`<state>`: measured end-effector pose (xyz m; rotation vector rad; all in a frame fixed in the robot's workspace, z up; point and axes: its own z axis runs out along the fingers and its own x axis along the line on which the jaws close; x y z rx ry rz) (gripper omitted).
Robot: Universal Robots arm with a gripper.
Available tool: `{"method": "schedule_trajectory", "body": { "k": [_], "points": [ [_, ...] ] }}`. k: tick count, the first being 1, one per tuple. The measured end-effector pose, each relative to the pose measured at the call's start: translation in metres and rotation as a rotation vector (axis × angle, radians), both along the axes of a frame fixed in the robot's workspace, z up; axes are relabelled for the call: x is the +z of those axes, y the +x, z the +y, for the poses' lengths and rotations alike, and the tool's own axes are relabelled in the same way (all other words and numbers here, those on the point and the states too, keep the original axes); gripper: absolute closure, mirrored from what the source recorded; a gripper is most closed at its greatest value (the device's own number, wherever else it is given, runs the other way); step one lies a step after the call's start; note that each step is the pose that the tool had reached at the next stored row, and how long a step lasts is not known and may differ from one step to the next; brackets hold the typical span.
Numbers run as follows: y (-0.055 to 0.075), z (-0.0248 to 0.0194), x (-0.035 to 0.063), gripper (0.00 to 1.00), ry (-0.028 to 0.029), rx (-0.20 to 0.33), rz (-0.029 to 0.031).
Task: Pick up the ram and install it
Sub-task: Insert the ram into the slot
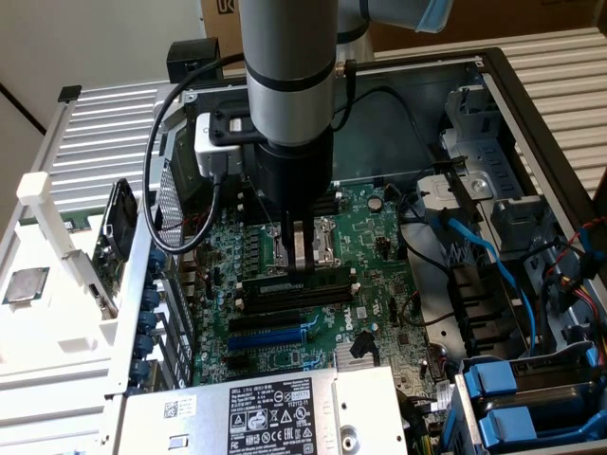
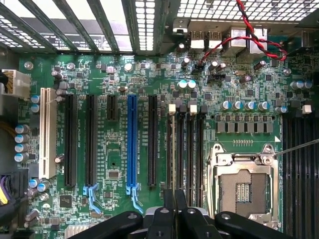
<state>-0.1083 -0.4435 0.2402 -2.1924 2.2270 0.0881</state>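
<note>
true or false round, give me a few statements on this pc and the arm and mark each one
1. The pincer hangs over the black memory slots beside the CPU socket. True.
2. A cooler covers the CPU socket. False: the socket is bare.
3. The blue slot has no card in it. True.
4. The case is closed up. False: it is open, and the motherboard is exposed.
</note>
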Motion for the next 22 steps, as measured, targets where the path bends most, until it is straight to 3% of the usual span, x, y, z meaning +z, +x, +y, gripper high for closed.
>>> {"method": "schedule_trajectory", "body": {
  "k": [22],
  "points": [
    [0.0,-0.001,-0.0014,0.88,0.0018,-0.006,0.0]
  ]
}}
